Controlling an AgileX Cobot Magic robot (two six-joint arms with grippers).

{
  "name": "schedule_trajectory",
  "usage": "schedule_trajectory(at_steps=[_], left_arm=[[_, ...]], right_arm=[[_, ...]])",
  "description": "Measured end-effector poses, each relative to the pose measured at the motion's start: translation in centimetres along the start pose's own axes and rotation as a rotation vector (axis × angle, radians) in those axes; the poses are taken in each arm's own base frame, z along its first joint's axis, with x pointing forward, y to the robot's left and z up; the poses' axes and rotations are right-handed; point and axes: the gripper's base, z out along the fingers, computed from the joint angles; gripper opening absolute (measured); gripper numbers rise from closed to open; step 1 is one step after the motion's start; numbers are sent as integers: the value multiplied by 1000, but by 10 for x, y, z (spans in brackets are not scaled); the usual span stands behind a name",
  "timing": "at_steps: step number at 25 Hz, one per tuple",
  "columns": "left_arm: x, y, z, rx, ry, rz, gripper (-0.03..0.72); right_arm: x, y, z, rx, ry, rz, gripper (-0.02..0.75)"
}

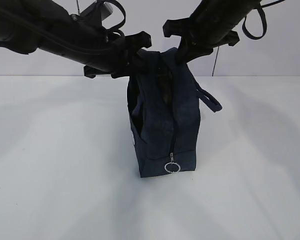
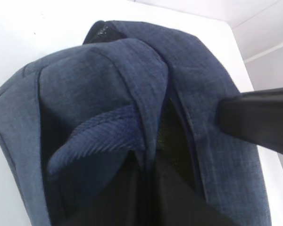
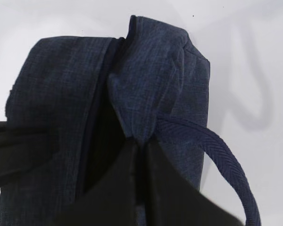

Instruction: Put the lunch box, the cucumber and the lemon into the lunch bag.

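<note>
White tabletop, soft shadows; pale wall behind, thin cable possibly hanging.

Dark navy lunch bag, silver ring pull, white table

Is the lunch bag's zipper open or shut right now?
Open. The lunch bag shows a dark gap along its top, and the ring pull hangs at the bottom end.

left arm: slants in from upper left, wrist low
left gripper: fingers pinched on fabric
right arm: slants in from upper right
right gripper: fingers pinched on fabric
</note>
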Motion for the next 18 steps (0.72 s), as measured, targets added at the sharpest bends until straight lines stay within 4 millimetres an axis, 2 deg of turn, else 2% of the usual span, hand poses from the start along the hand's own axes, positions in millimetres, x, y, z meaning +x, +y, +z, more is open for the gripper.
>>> schedule_trajectory(at_steps=[6, 12, 14, 18], left_arm=[[-2, 3, 3, -19, -32, 14, 13], [-8, 6, 3, -43, -94, 16, 23], [-9, 6, 3, -46, -106, 13, 38], [-9, 6, 3, -47, -112, 12, 116]], right_arm=[[0, -3, 15, -5, 2, 16, 20], [0, -4, 17, -8, -4, 20, 34], [0, -4, 17, -8, -4, 20, 83], [1, -4, 17, -9, 11, 21, 302]])
